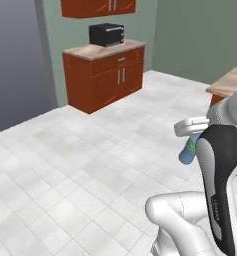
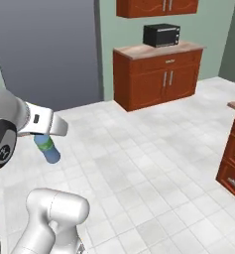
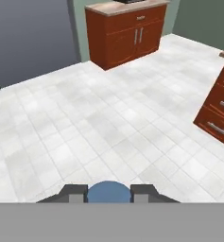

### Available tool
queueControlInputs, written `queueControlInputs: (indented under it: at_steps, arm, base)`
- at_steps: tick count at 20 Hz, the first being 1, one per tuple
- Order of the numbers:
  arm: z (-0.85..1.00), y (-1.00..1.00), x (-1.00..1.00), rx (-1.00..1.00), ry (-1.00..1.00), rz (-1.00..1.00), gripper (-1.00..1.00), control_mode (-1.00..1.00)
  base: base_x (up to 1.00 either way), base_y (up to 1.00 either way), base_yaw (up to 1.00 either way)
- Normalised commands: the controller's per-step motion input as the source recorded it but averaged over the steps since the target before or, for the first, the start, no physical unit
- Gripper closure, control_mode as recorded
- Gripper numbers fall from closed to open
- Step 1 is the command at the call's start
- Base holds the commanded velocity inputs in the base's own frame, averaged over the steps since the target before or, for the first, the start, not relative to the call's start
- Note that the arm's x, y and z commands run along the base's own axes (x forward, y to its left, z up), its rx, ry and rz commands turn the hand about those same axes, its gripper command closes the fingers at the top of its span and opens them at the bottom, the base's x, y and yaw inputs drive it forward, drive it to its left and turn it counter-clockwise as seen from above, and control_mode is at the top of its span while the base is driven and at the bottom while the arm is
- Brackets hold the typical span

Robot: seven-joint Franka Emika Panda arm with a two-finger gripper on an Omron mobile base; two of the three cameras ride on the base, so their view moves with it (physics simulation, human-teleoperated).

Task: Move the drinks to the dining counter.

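Observation:
My gripper [image 3: 108,194] is shut on the small blue plastic bottle [image 3: 108,191], whose rounded blue end sits between the two dark fingertips [image 3: 74,193]. From the left base view the blue bottle [image 1: 186,154] with its green band hangs tilted below the white hand, well above the floor. The right base view has the same bottle [image 2: 49,148] under the hand. The dining counter [image 1: 230,82] with beige top and reddish-brown drawers [image 3: 216,111] stands off to the right, apart from the bottle. The dark wine bottle is out of view.
A reddish-brown cabinet [image 1: 104,76] with a black appliance [image 1: 106,34] on its pale top stands against the green back wall. Wall cabinets [image 2: 156,7] hang above it. A tall grey panel [image 2: 44,49] lies to the left. White floor tiles [image 3: 99,118] stretch between.

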Motion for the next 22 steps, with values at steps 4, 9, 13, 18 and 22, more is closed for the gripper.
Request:
queueControlInputs:
  at_steps: [4,9,13,18,22]
  arm:
    - [0.00,0.00,0.00,0.00,0.00,0.00,1.00,1.00]
    - [0.00,0.00,0.00,0.00,0.00,0.00,1.00,1.00]
    - [0.00,0.00,0.00,0.00,0.00,0.00,1.00,1.00]
    - [0.00,0.00,0.00,0.00,0.00,0.00,1.00,1.00]
    - [0.00,0.00,0.00,0.00,0.00,0.00,1.00,1.00]
  base:
    - [0.03,-1.00,-0.59]
    - [0.03,-1.00,-0.69]
    - [0.67,-0.73,-0.54]
    - [1.00,-0.46,-0.21]
    - [1.00,0.18,-0.24]
